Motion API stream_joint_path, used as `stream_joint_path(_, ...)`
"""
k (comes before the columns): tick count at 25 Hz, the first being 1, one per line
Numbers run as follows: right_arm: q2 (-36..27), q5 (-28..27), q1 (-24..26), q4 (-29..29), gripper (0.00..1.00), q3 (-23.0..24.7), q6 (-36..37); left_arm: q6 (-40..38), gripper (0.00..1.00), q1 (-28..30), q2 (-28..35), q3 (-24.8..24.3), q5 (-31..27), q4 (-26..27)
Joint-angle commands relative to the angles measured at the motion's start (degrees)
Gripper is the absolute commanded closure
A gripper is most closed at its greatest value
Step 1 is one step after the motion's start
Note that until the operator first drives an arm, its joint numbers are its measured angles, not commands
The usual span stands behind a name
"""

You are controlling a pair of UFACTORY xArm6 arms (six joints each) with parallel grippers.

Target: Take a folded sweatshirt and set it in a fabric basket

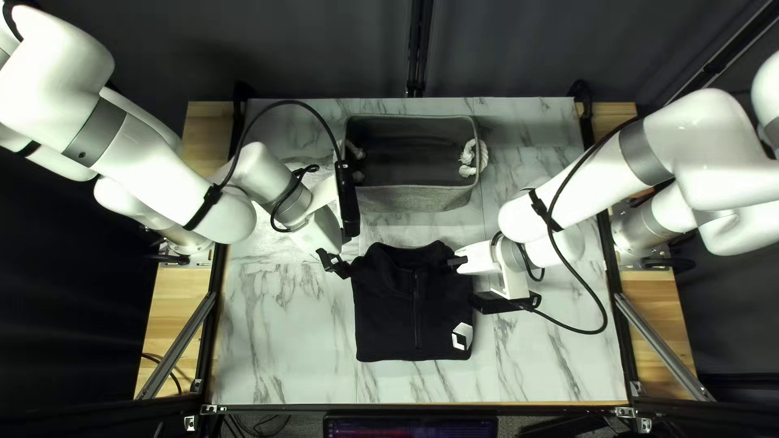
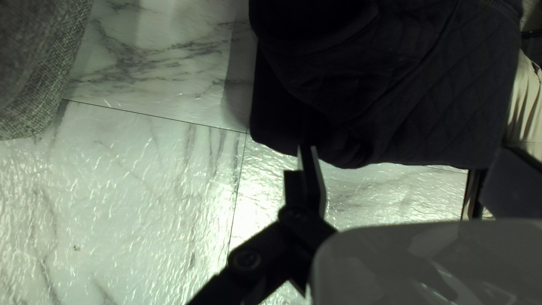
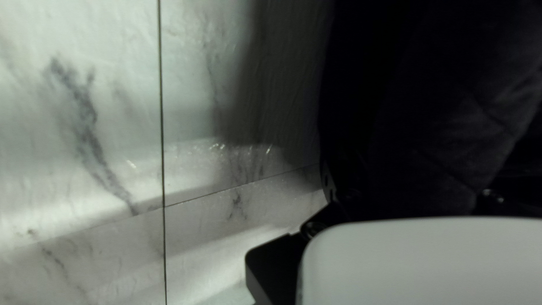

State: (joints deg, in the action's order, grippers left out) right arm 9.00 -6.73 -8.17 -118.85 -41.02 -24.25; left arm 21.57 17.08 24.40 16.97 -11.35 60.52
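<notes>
Honestly nothing readable anywhere, no words or numbers, just a small white blocky emblem on the black sweatshirt.

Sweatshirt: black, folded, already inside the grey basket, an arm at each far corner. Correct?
No. The sweatshirt is not inside the basket: it lies on the table, on the near side of the basket. The top left view shows it. The rest holds.

Folded black sweatshirt lies before grey basket.
</notes>
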Motion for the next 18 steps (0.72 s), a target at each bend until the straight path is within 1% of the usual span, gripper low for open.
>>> stream_joint_path(1, -0.3, -0.8, -0.5, 6.9, 1.00, 0.3, 6.5, 0.0, 0.00, 0.0, 0.0, 0.0, 0.0, 0.0)
stream_joint_path(3, -0.2, -1.1, -0.8, 10.1, 1.00, 0.1, 9.3, 0.0, 0.00, 0.0, 0.0, 0.0, 0.0, 0.0)
stream_joint_path(4, -0.2, -1.6, -1.4, 14.1, 1.00, 0.0, 12.8, 0.0, 0.00, 0.0, 0.0, 0.0, 0.0, 0.0)
stream_joint_path(5, -0.2, -1.8, -1.6, 15.5, 1.00, -0.1, 14.0, 0.0, 0.00, 0.0, 0.0, 0.0, 0.0, 0.0)
stream_joint_path(6, -0.2, -2.2, -2.1, 18.2, 1.00, -0.1, 16.2, 0.0, 0.00, 0.0, 0.0, 0.0, 0.0, 0.0)
stream_joint_path(9, -0.7, -3.0, -2.9, 21.8, 1.00, 0.4, 19.0, 0.0, 0.00, 0.0, 0.0, 0.0, 0.0, 0.0)
stream_joint_path(11, -1.4, -3.4, -3.1, 21.9, 1.00, 1.1, 18.7, 0.0, 0.00, 0.0, 0.0, 0.0, 0.0, 0.0)
stream_joint_path(14, -1.9, -3.7, -3.2, 20.1, 1.00, 1.9, 16.6, 0.0, 0.00, 0.0, 0.0, 0.0, 0.0, 0.0)
stream_joint_path(18, -2.2, -3.8, -3.0, 19.7, 1.00, 2.3, 16.4, 0.0, 0.00, 0.0, 0.0, 0.0, 0.0, 0.0)
